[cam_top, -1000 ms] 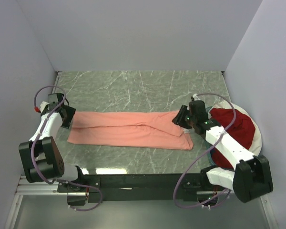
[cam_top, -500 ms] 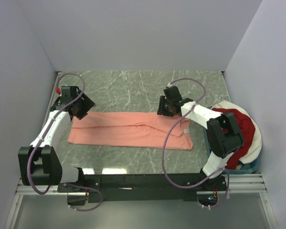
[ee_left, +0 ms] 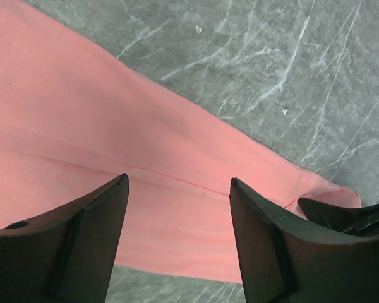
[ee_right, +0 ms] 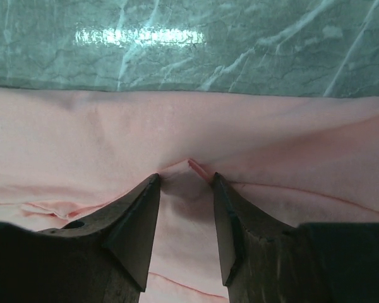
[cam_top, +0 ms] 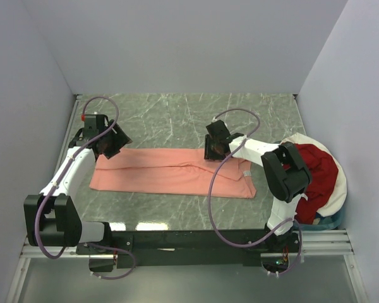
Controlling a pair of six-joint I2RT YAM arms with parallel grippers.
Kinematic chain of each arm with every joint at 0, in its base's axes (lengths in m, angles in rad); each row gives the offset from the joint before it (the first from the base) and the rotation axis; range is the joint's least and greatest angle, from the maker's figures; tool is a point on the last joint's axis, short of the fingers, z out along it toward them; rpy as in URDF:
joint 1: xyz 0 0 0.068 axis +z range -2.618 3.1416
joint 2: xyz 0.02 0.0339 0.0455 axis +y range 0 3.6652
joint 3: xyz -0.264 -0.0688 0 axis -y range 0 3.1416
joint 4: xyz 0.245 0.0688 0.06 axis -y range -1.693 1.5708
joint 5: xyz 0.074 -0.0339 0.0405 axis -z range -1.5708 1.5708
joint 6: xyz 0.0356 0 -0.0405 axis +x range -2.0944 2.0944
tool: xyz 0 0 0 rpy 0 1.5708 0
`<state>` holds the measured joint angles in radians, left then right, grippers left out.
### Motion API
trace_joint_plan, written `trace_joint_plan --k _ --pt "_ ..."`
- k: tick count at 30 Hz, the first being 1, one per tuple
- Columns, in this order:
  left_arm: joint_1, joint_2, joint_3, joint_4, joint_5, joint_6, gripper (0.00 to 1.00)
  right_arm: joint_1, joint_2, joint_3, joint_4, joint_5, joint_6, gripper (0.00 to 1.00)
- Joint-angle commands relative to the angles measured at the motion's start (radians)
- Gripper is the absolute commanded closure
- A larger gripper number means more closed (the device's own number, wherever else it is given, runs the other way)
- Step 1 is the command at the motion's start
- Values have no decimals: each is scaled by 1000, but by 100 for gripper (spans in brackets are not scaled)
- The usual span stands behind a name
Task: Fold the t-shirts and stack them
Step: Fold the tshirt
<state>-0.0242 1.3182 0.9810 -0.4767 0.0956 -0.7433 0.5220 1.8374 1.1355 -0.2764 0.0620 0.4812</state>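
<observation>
Marble table point(cam_top: 177, 120) bears pink t-shirt point(cam_top: 170, 172); basket point(cam_top: 341, 183) holds red t-shirt point(cam_top: 319, 167).

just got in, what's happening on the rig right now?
Both arms are on the salmon-pink t-shirt, which lies folded into a long strip on the marble table. The left gripper hangs open over its left end. The right gripper, jaws parted, straddles a small pucker of cloth. A dark red t-shirt sits in the basket.
</observation>
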Motion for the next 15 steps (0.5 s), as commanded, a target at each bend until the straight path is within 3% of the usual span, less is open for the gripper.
trace_joint_plan --k 1,4,11,15 --pt "-3 -37 -8 12 13 28 30 21 -9 37 26 32 -7 55" --pt "-3 -39 -11 12 9 28 30 36 -32 12 37 21 6 62" --pt "-3 -33 -15 16 10 27 30 61 -130 -69 62 -4 31 90" --pt "-5 -31 -18 18 12 25 30 76 -184 -115 75 -24 48 95"
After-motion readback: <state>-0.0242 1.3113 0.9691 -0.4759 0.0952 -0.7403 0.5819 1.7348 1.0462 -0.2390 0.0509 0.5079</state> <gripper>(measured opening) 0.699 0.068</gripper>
